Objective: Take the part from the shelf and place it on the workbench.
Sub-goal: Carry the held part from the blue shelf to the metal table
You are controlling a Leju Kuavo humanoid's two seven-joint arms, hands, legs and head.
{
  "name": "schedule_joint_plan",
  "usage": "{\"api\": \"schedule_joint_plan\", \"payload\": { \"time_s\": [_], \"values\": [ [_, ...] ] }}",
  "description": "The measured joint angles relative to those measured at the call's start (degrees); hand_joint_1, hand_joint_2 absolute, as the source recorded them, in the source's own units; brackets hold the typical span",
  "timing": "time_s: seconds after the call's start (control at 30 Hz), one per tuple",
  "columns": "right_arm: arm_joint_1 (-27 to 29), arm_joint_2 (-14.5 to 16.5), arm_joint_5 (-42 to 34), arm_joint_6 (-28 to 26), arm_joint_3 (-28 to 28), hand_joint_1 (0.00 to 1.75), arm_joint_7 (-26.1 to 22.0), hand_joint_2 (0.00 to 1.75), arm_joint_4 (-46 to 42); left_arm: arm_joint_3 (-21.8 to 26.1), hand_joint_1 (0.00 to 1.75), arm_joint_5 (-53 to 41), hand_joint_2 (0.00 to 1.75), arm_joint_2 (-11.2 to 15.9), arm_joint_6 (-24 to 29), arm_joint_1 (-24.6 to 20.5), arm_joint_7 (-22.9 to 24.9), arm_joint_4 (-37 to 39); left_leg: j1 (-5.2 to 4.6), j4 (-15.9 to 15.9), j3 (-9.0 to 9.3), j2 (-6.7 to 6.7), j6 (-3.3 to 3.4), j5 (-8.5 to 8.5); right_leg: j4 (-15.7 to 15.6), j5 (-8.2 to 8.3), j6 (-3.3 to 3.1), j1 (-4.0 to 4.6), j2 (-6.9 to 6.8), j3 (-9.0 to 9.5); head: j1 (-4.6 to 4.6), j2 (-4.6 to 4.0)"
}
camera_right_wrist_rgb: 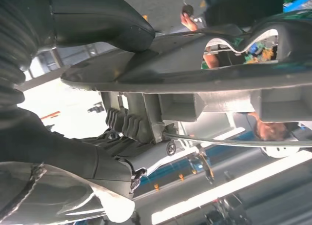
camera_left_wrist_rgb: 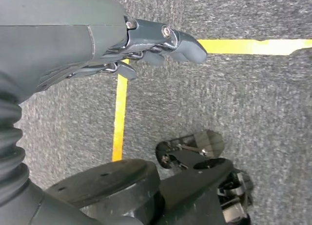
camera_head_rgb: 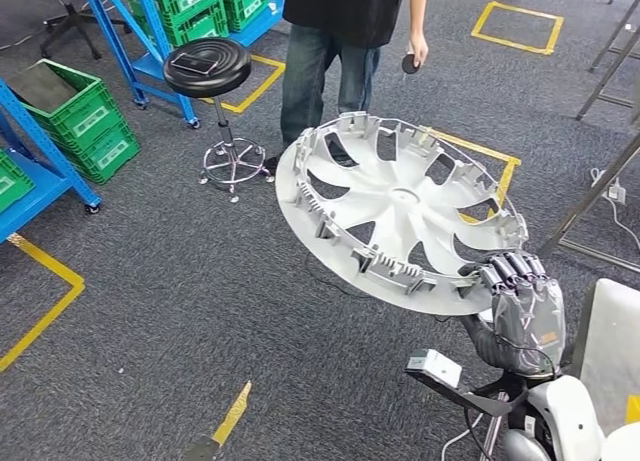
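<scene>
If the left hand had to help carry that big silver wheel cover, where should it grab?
Probably the wheel cover's rim on the robot's left, opposite the right hand holding the near-right edge. It lies nearly flat, so fingers could hook over the ribbed lip, thumb below. The left hand holds nothing.

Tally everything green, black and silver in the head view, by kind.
Green crates: about 7
Black stool: 1
Silver wheel cover, held by the right hand: 1
Total: about 9
</scene>
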Motion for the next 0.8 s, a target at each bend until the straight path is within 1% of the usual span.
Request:
{"api": "schedule_joint_plan", "payload": {
  "time_s": [0.03,0.07,0.1,0.13,0.17,0.2,0.23,0.27,0.3,0.33,0.37,0.4,0.43,0.47,0.53,0.57,0.6,0.63,0.67,0.7,0.73,0.77,0.8],
  "values": [
    [-0.1,0.0,-0.3,0.4,0.1,1.75,0.0,1.75,0.0,0.3,0.00,-0.2,1.75,0.0,-0.1,0.1,-0.1,-0.1,0.10,-2.7,0.95,-0.71,0.63,1.83,0.2,0.19,0.38,0.07,1.60,-0.57,-0.06,0.00],
    [-0.2,-0.1,-0.6,0.9,0.3,1.75,0.0,1.75,0.0,0.6,0.00,-0.3,1.75,-0.1,-0.1,0.1,-0.2,-0.2,0.18,-6.0,2.15,-1.25,1.32,3.90,0.7,0.03,0.88,0.18,2.37,-1.28,0.02,0.00],
    [-0.4,-0.1,-0.8,1.2,0.4,1.75,-0.1,1.75,0.0,0.9,0.00,-0.5,1.75,-0.1,-0.2,0.1,-0.3,-0.2,0.26,-10.3,3.83,-1.54,1.91,5.76,2.1,-0.68,1.51,0.17,2.07,-2.36,0.15,0.00],
    [-0.7,-0.1,-0.9,1.4,0.5,1.75,-0.2,1.75,0.1,1.0,0.00,-0.6,1.75,-0.2,-0.2,0.1,-0.3,-0.3,0.30,-10.8,4.01,-0.31,2.04,5.80,4.7,-2.04,2.12,0.06,0.81,-3.93,0.22,0.00],
    [-1.0,-0.1,-1.0,1.5,0.7,1.75,-0.2,1.75,0.1,1.2,0.00,-0.6,1.75,-0.2,-0.2,0.3,-0.4,-0.3,0.26,-10.9,4.02,0.42,2.11,5.80,8.3,-3.88,2.46,-0.02,-0.60,-5.58,0.39,0.00],
    [-1.2,-0.1,-1.2,1.6,0.8,1.75,-0.3,1.75,0.2,1.4,0.00,-0.6,1.75,-0.2,-0.2,0.4,-0.4,-0.3,0.23,-10.9,4.01,1.23,2.12,5.77,12.2,-5.50,2.78,-0.20,-1.29,-7.36,0.43,0.00],
    [-1.4,-0.1,-1.3,1.7,1.0,1.75,-0.3,1.75,0.3,1.6,0.00,-0.6,1.75,-0.2,-0.2,0.5,-0.4,-0.3,0.21,-10.9,4.01,2.03,2.10,5.73,15.1,-6.37,3.06,-0.38,-1.63,-8.68,0.42,0.00],
    [-1.6,-0.1,-1.4,1.9,1.1,1.75,-0.4,1.75,0.5,1.8,0.00,-0.5,1.75,-0.2,-0.2,0.6,-0.5,-0.3,0.21,-10.9,4.02,2.81,2.04,5.66,15.9,-6.20,3.29,-0.56,-1.85,-9.00,0.42,0.00],
    [-1.7,-0.2,-1.6,2.1,1.3,1.75,-0.5,1.75,0.7,1.9,0.00,-0.5,1.75,-0.2,-0.2,0.6,-0.6,-0.3,0.23,-10.9,4.08,3.51,1.94,5.58,14.4,-4.99,3.45,-0.73,-2.13,-8.06,0.43,0.00],
    [-1.9,-0.2,-1.7,2.2,1.5,1.75,-0.6,1.75,0.9,2.0,0.00,-0.5,1.75,-0.3,-0.2,0.6,-0.7,-0.3,0.24,-10.8,4.21,4.15,1.78,5.45,10.9,-3.15,3.56,-0.87,-2.70,-6.05,0.43,0.00],
    [-2.1,-0.2,-1.7,2.3,1.7,1.75,-0.7,1.75,1.0,2.1,0.00,-0.4,1.75,-0.3,-0.2,0.6,-0.9,-0.3,0.19,-10.8,4.37,4.72,1.56,5.29,6.7,-1.73,3.62,-0.86,-3.90,-3.65,0.43,0.00],
    [-2.4,-0.1,-1.8,2.4,1.8,1.75,-0.7,1.75,1.1,2.3,0.00,-0.4,1.75,-0.3,-0.2,0.6,-1.0,-0.4,0.04,-10.7,4.47,5.22,1.29,5.11,3.1,-0.70,3.40,-0.77,-4.85,-1.56,0.45,0.00],
    [-2.7,-0.1,-2.0,2.4,2.0,1.75,-0.8,1.75,1.2,2.4,0.00,-0.4,1.75,-0.3,-0.1,0.7,-1.1,-0.4,-0.13,-10.6,4.55,5.68,1.01,4.97,0.9,-0.31,3.06,-0.62,-5.50,-0.25,0.44,0.00],
    [-3.2,-0.1,-2.2,2.5,2.1,1.75,-0.8,1.75,1.4,2.6,0.00,-0.4,1.75,-0.3,0.0,0.7,-1.2,-0.4,-0.28,-10.5,4.61,6.14,0.75,4.85,0.1,-0.46,2.66,-0.44,-5.69,0.24,0.44,0.00],
    [-3.9,-0.1,-2.5,2.5,2.4,1.75,-0.9,1.75,1.8,3.0,0.00,-0.4,1.75,-0.3,0.2,0.9,-1.4,-0.4,-0.29,-10.4,4.75,6.91,0.23,4.58,0.1,-0.38,1.76,-0.34,-4.45,0.16,0.43,0.00],
    [-4.2,-0.1,-2.7,2.6,2.6,1.75,-0.9,1.75,2.0,3.3,0.00,-0.4,1.75,-0.2,0.3,1.0,-1.6,-0.5,-0.15,-10.0,4.74,6.31,-0.08,4.10,0.0,-0.32,1.42,-0.38,-3.89,0.13,0.40,0.00],
    [-4.6,-0.1,-2.7,2.7,2.8,1.75,-0.9,1.75,2.2,3.5,0.00,-0.4,1.75,-0.2,0.3,1.1,-1.8,-0.5,-0.01,-8.8,4.31,5.13,-0.35,3.09,0.0,-0.24,1.04,-0.46,-3.36,0.12,0.36,0.00],
    [-5.0,-0.1,-2.8,2.7,3.0,1.75,-0.9,1.75,2.4,3.7,0.00,-0.3,1.75,-0.1,0.4,1.2,-1.9,-0.5,0.12,-6.4,3.30,3.60,-0.55,1.50,-0.1,-0.15,0.70,-0.54,-2.83,0.14,0.31,0.00],
    [-5.4,-0.1,-2.8,2.8,3.2,1.75,-0.9,1.75,2.7,4.0,0.00,-0.3,1.75,0.0,0.4,1.4,-2.1,-0.5,0.18,-2.7,1.70,2.16,-0.60,-0.45,-0.1,-0.13,0.49,-0.54,-2.25,0.12,0.27,0.00],
    [-5.7,0.0,-2.8,2.8,3.4,1.75,-0.9,1.75,2.9,4.2,0.00,-0.3,1.75,0.0,0.4,1.6,-2.1,-0.5,0.19,1.5,-0.22,1.43,-0.57,-2.30,-0.1,-0.12,0.33,-0.49,-1.60,0.10,0.27,0.00],
    [-5.9,0.0,-2.9,2.8,3.5,1.75,-0.9,1.75,3.1,4.4,0.00,-0.3,1.75,0.1,0.4,1.9,-2.2,-0.5,0.19,5.0,-1.92,1.14,-0.52,-3.42,-0.1,-0.11,0.25,-0.43,-0.88,0.09,0.28,0.00],
    [-6.0,0.1,-3.0,2.8,3.7,1.75,-0.9,1.75,3.3,4.5,0.00,-0.3,1.75,0.1,0.4,2.1,-2.2,-0.5,0.18,6.8,-2.92,1.02,-0.44,-3.41,-0.1,-0.10,0.23,-0.39,-0.10,0.11,0.27,0.00],
    [-6.0,0.1,-3.1,2.8,3.8,1.75,-0.9,1.75,3.4,4.7,0.00,-0.2,1.75,0.1,0.4,2.3,-2.2,-0.5,0.18,6.3,-2.97,0.91,-0.31,-2.21,0.0,-0.09,0.22,-0.36,0.68,0.14,0.27,0.00]
  ]
}}
